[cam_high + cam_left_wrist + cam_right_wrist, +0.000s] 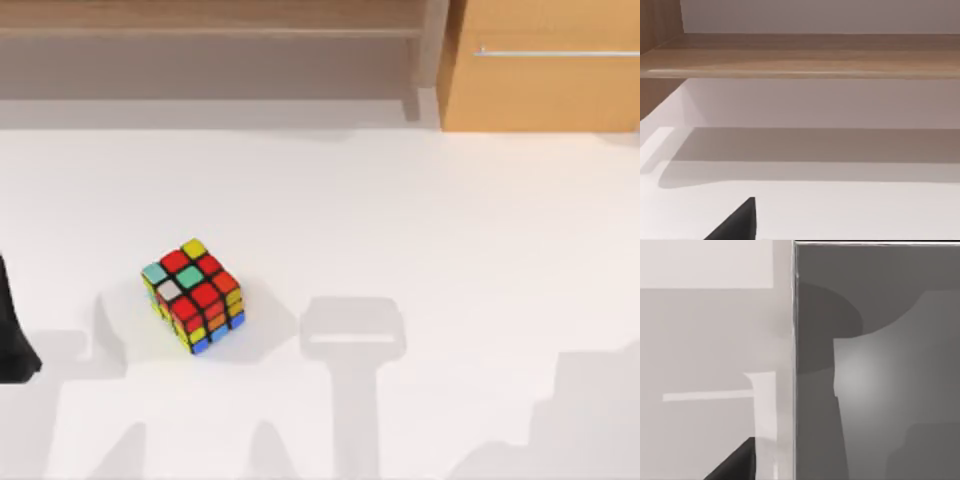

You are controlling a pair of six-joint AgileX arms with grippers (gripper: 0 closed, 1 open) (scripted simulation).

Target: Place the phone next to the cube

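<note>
The cube [193,295], a scrambled puzzle with mostly red stickers on top, rests on the white table [470,220] left of centre. Below the right wrist camera is a large flat grey surface with a silvery edge. My right gripper [800,472] is open and empty, one dark fingertip [737,465] showing beside that edge. A rounded rectangular shadow [352,328] lies on the table right of the cube. My left arm [12,340] is parked at the table's left edge, its gripper [800,235] open with one fingertip [740,222] in sight.
A low wooden shelf [210,30] runs along the back of the table. At the back right stands a wooden cabinet [540,70] with a metal handle. Bare white tabletop surrounds the cube on every side.
</note>
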